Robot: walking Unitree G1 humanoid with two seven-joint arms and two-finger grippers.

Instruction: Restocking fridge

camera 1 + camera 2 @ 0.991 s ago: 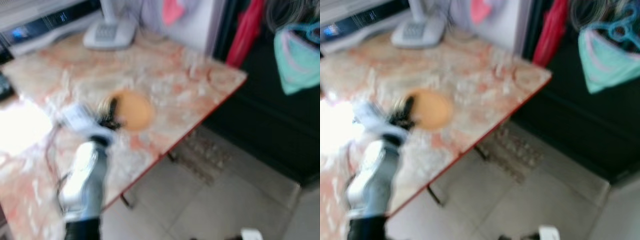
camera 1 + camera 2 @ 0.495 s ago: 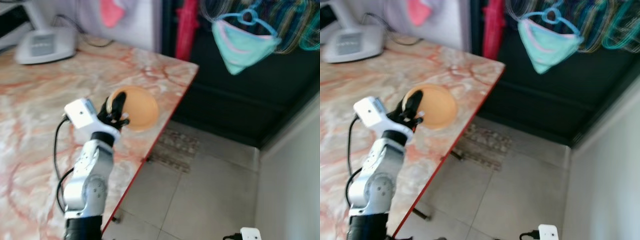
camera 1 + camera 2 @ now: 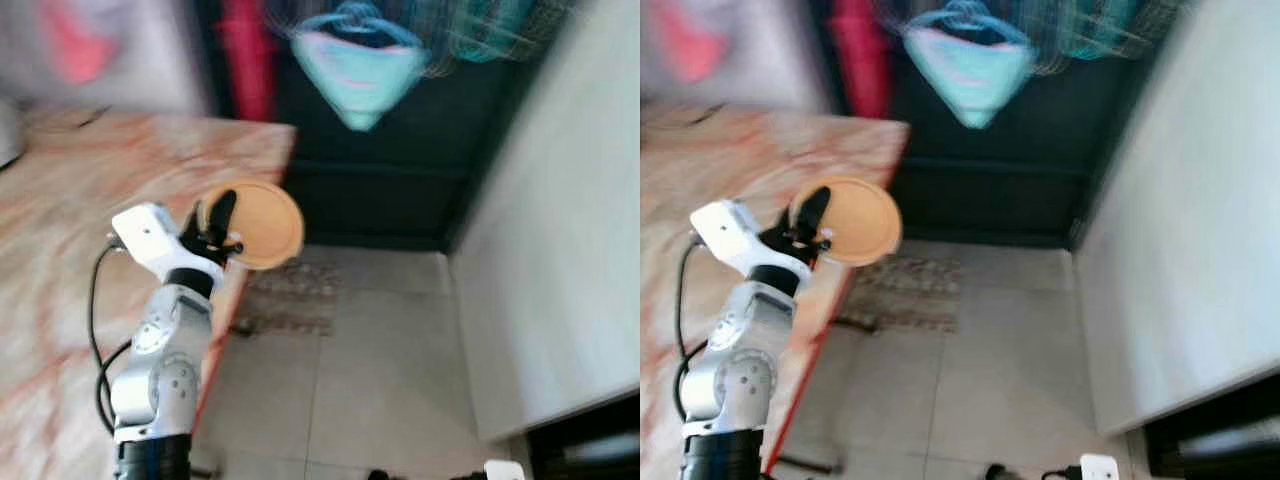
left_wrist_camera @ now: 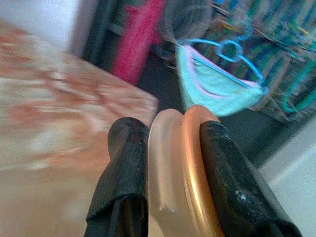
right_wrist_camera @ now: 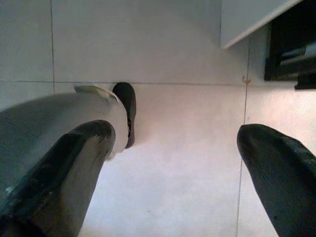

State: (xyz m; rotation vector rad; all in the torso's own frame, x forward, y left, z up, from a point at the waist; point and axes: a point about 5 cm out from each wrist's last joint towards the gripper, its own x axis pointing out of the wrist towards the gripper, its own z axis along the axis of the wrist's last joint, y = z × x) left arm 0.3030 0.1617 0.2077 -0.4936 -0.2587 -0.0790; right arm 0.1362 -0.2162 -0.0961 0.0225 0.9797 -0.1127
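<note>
A round orange plate point(image 3: 262, 222) is held on edge in my left gripper point(image 3: 214, 226), which is raised beside the corner of the marble-patterned table point(image 3: 90, 170). The plate hangs partly past the table's red edge, over the floor. In the left wrist view both black fingers point(image 4: 127, 148) press on the plate's rim point(image 4: 190, 163), one on each side. My right gripper point(image 5: 177, 148) hangs low over the pale tiled floor, its fingers wide apart with nothing between them.
A teal garment on a blue hanger point(image 3: 355, 70) and a red cloth point(image 3: 245, 50) hang before a dark opening behind the table. A white wall or panel point(image 3: 560, 200) stands to the right. A patterned mat point(image 3: 290, 290) lies on the tiled floor point(image 3: 380, 370).
The camera has swung right, away from the table. My left gripper has carried the plate from above the tabletop to its edge and partly beyond it.
</note>
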